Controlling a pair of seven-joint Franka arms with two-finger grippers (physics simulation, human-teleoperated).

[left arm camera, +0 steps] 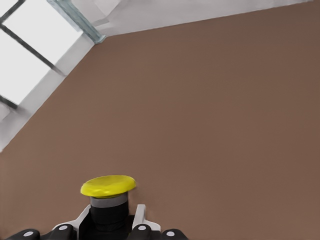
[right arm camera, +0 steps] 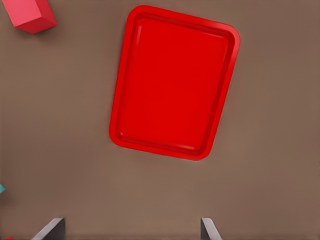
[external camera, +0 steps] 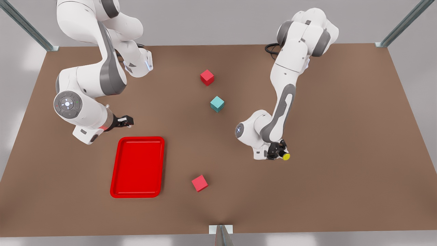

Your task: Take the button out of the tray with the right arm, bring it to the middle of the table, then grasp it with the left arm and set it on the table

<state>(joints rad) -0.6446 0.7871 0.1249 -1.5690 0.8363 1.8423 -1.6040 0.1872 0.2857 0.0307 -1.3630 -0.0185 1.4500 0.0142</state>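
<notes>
Both arms are the same build: chunky white glossy shells with grey bands wrapped around the joints. The left arm has a long grey stripe down its forearm and a little round grey cap with a light dot on the elbow. The right arm shows a bigger round grey disc with a white centre light and tiny red and green dots, plus a red-orange ring at the wrist. Black cables loop at both bases. The left gripper and right gripper are black, with pale grey finger pads.
</notes>
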